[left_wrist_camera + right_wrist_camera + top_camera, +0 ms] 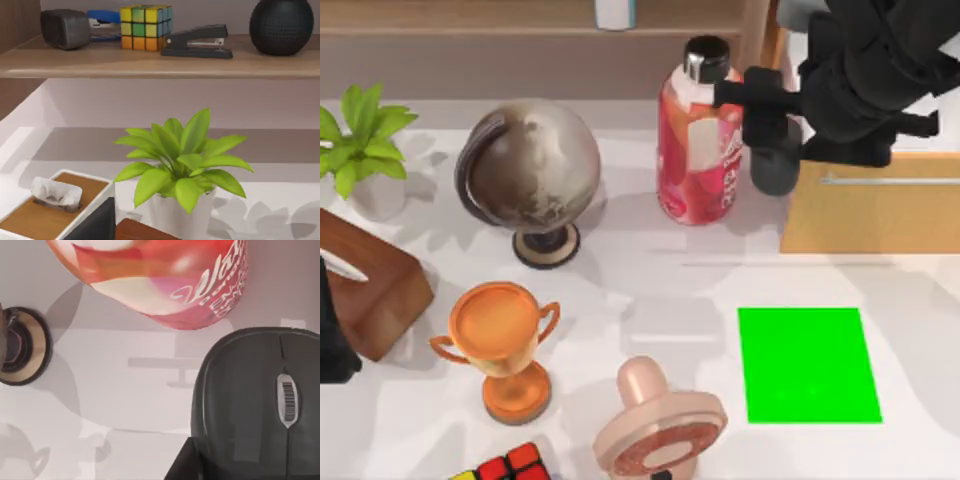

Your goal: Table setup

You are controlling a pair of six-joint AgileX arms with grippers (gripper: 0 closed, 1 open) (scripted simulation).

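1. Our right gripper (772, 120) is near the tabletop's (650, 290) far edge, right of centre. Its fingers are closed narrowly on the black mouse (775, 168), which hangs just beside the red bottle (698, 150) and at the corner of the wooden board (880, 210)
2. We take the green square (808, 365) near the front right as the mouse's place – it lies bare, well apart from the mouse
3. Main risk: the bottle stands so close that a swing or turn of the arm toward the square could clip it and tip it toward the globe (530, 170)
4. Second risk: the mouse's shell is smooth and rounded, so a shallow pinch could let it slip or twist on the way – it might then land askew or off the square
5. Our left arm (332, 345) is parked at the left edge
6. Hard to tell: the arm covers the contact with the mouse, and we cannot judge how high the mouse is above the surface
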